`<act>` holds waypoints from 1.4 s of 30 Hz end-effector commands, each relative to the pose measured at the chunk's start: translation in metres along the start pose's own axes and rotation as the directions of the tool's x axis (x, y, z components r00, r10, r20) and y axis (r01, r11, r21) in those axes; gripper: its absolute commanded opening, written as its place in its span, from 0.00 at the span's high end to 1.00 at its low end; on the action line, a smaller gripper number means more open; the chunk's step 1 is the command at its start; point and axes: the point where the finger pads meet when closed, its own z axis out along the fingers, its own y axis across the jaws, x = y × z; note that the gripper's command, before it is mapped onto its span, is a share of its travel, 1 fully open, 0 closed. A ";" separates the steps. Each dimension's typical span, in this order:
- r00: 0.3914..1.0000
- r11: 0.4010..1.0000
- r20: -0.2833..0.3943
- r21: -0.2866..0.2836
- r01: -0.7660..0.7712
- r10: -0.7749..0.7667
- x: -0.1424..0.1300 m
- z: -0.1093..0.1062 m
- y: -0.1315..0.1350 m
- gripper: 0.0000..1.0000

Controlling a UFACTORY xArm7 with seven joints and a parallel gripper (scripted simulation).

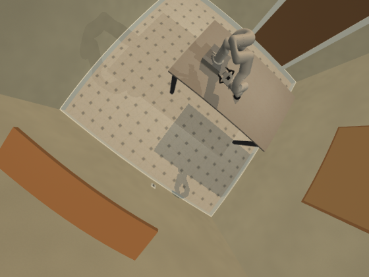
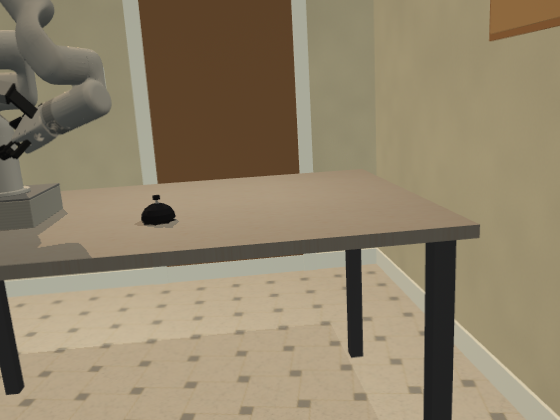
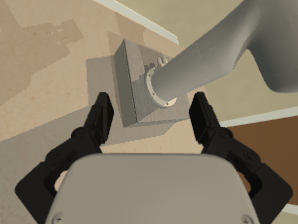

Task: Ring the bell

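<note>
Bell (image 2: 158, 213), black and domed with its button (image 2: 156, 197) up, stood on the table (image 2: 320, 210) well apart from the gripper (image 3: 152, 112), whose jaws were spread fully wide and held nothing.

Arm (image 2: 60, 65) folded back over its own base (image 3: 131, 95) at the bench's left end; gripper (image 3: 152, 116) raised, fingers spread fully, holding nothing.
</note>
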 end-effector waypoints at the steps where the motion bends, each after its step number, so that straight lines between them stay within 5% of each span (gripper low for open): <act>1: 1.000 1.000 0.002 0.002 -0.001 0.001 0.000 -0.001 0.000 0.00; 21: 1.000 1.000 0.019 0.024 -0.012 0.011 -0.006 -0.003 -0.002 0.00; 30: 0.964 0.961 0.253 0.237 -0.146 0.084 -0.074 -0.042 -0.019 0.00; 34: 0.959 0.956 0.269 0.248 -0.155 0.086 -0.078 -0.045 -0.020 0.00; 36: 0.920 0.924 0.382 0.312 -0.221 0.090 -0.106 -0.068 -0.022 0.00; 39: 0.914 0.920 0.395 0.318 -0.228 0.090 -0.109 -0.071 -0.022 0.00; 42: 0.860 0.885 0.505 0.362 -0.292 0.077 -0.135 -0.097 -0.020 0.00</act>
